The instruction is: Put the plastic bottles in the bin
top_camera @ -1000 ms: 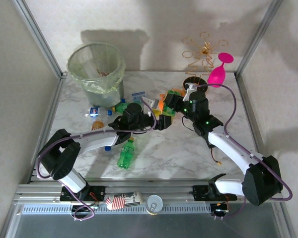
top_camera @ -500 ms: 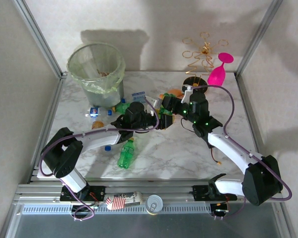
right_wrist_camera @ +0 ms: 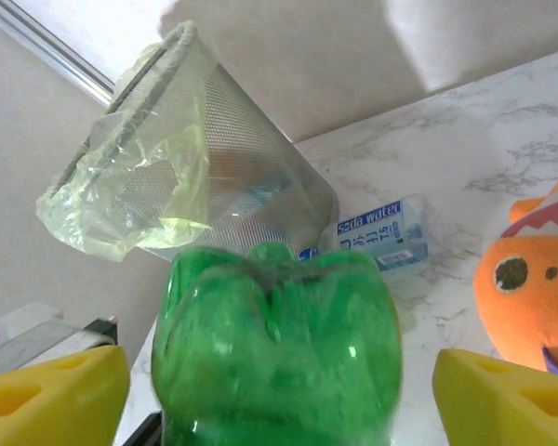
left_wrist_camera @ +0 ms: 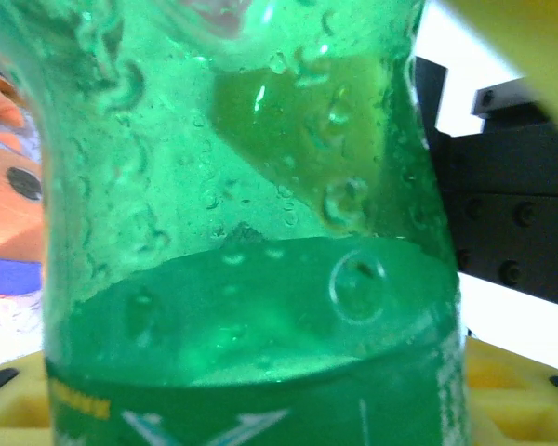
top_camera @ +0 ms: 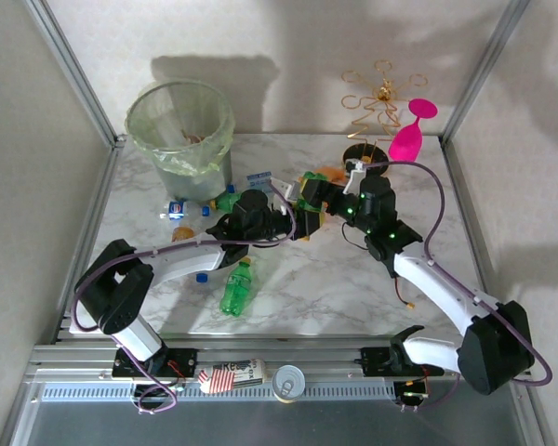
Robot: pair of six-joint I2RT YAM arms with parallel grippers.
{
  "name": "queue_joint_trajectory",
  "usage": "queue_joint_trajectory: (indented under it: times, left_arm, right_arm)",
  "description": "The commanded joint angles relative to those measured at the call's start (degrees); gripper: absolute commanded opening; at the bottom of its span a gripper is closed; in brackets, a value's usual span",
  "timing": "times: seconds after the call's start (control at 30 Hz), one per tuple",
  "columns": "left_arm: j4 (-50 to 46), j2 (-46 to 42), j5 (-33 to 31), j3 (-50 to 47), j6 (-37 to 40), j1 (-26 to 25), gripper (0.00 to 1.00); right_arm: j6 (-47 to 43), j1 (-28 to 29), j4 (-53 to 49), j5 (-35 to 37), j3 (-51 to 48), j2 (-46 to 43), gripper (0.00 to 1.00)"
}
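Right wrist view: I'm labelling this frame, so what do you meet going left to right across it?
bin → green bottle → blue-labelled bottle → orange fish toy

We read "Soda water" in white letters on the blue label of a clear bottle (right_wrist_camera: 381, 237) lying on its side; the smaller characters beneath it we cannot make out. On the green bottle (left_wrist_camera: 251, 279) the label's top edge carries yellow lettering and white strokes, cropped and unreadable. The print on the red-and-white striped packet (top_camera: 231, 375) is too small for us to read.
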Motion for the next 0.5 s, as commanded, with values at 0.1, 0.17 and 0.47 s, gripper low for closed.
queue_joint_trajectory:
  times: [0.1,0.17,0.47]
  left_arm:
    - [-3.47,-4.90,-4.96,-1.85,-1.29,1.79,0.45]
    - [-6.06,-6.62,-6.96,-1.96,-0.77,2.67,0.45]
    - [-22.38,-13.79,-11.72,5.57,3.82,11.63,0.46]
  right_arm:
    - [-2.09,-0.20,-5.29,8.28,1.93,-4.64,0.91]
    - [-1.86,-0.25,-5.42,9.63,0.51,-6.05,0.92]
    - [0.25,-0.20,-1.97,8.72,-7.72,-7.74,0.99]
